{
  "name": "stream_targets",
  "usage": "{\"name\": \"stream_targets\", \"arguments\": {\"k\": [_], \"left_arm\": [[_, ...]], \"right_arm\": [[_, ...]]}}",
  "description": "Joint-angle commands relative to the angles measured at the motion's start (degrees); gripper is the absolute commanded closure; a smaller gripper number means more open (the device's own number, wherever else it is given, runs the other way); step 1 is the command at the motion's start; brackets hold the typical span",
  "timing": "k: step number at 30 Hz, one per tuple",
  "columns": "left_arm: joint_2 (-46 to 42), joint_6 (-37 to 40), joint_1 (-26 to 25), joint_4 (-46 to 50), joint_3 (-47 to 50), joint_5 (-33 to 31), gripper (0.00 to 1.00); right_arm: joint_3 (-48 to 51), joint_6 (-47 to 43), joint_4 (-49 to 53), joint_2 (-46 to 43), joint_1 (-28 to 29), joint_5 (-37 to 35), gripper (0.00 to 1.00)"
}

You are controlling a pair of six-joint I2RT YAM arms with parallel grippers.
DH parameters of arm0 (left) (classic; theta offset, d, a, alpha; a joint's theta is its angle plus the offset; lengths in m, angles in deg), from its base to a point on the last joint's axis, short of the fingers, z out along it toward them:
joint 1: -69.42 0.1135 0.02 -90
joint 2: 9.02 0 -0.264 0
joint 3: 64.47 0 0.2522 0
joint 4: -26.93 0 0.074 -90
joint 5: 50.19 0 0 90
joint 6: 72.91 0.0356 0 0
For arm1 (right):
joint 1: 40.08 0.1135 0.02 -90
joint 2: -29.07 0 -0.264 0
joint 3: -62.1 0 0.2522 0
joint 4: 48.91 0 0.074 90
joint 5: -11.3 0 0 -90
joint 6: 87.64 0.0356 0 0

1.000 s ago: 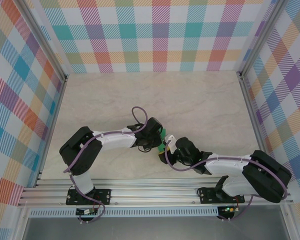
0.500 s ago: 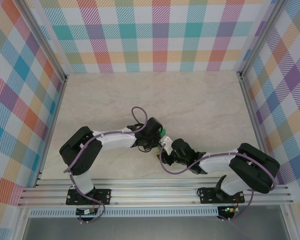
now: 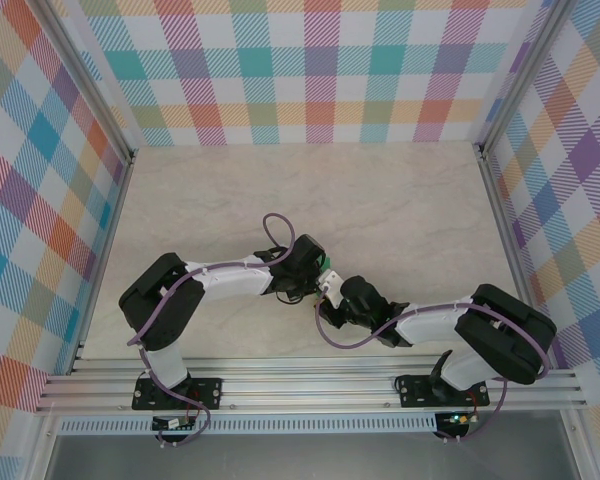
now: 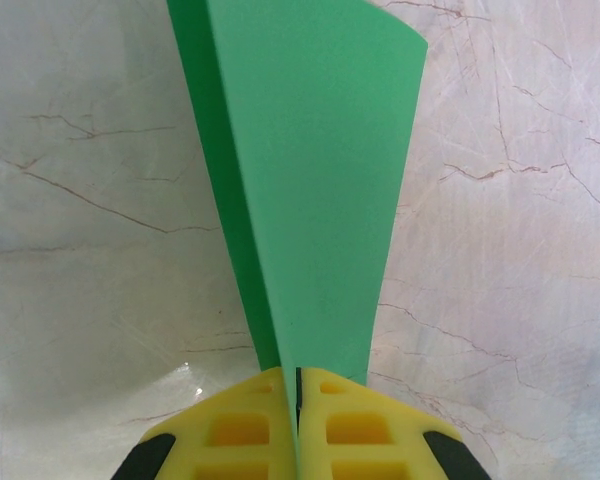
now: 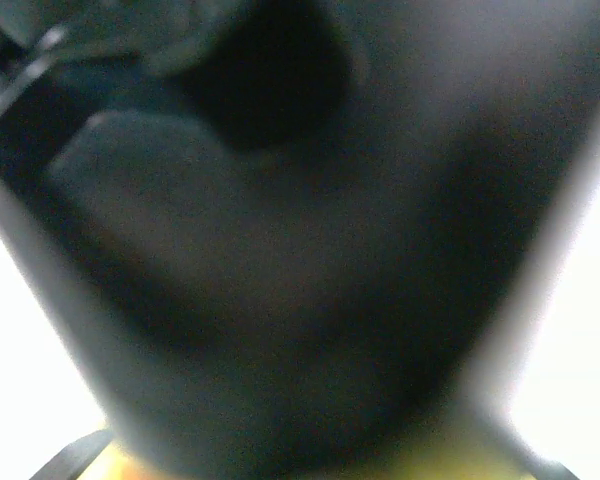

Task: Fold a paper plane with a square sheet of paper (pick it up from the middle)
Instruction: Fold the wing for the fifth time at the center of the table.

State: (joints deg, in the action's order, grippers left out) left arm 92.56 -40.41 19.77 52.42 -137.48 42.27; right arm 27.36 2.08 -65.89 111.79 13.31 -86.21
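Near the middle of the pale marbled table [image 3: 400, 200], toward its near edge: folded green paper [image 4: 310, 180], pinched between the yellow fingers [image 4: 240, 432] of the left gripper [image 4: 297, 385]. Pads pressed flat together, nothing but the thin paper in the seam between them.

Plain, bright, smooth-faced, no print. Narrowest at the grip, widening steadily away from it, and ending in a slanted far edge with a sharp corner on the right. Folded lengthwise along a long straight crease left of centre, with a darker shaded layer showing behind the lighter front face. Touching the tabletop or lifted off it: not clear.

From above, a small patch of the same green [image 3: 326, 265] between the two wrists. Right gripper [image 3: 329, 288] just beside the left one, to its right and slightly nearer. Wrist view on that side dark and blurred, so open or closed: cannot tell.
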Motion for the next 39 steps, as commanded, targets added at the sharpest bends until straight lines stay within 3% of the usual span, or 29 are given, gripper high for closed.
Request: {"name": "stream_targets", "arguments": {"k": [1, 13, 18, 23, 27, 39], "left_arm": [[0.05, -0.59, -0.37, -0.39, -0.19, 0.95, 1.0], [-1.16, -0.55, -0.38, 0.26, -0.12, 0.18, 0.99], [-3.69, 0.05, -0.41, 2.46, 0.09, -2.45, 0.83], [-8.25, -0.18, -0.25, 3.73, 1.7, -6.64, 0.58], [-13.34, -0.35, -0.17, 3.67, 4.27, -10.3, 0.45], [-19.63, -1.04, 0.32, 2.56, 9.38, -13.13, 0.43]], "right_arm": [[-1.7, -1.39, 0.68, 0.73, 0.4, -1.42, 0.75], [-2.79, -1.39, 3.83, 1.22, 0.4, -1.29, 0.92], [-2.93, 1.06, 4.55, 1.46, 0.39, -0.74, 0.96], [-2.6, 4.76, 4.04, 1.49, 0.33, 0.5, 0.98], [-2.32, 8.24, 2.8, 1.9, 0.32, 2.33, 0.98], [-2.32, 22.69, 1.52, 4.66, -2.18, 7.08, 1.0]]}}
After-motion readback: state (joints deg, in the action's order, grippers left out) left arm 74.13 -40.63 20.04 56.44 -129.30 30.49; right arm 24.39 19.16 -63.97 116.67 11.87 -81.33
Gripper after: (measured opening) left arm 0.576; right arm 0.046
